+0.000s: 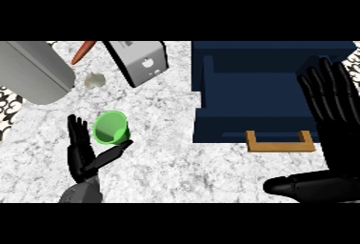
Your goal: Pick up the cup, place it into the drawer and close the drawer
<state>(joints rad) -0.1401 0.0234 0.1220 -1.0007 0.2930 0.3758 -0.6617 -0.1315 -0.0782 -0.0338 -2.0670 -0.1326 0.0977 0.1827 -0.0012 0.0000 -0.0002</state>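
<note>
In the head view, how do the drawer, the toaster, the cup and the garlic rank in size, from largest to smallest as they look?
1. Drawer, clearly the largest.
2. Toaster.
3. Cup.
4. Garlic, the smallest.
The toaster is cut off at the view's top, yet it looks bigger than the cup.

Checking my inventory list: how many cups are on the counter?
1: the green cup sits on the counter's left part, beside the left hand. Any cups inside the drawer aren't visible.
</note>
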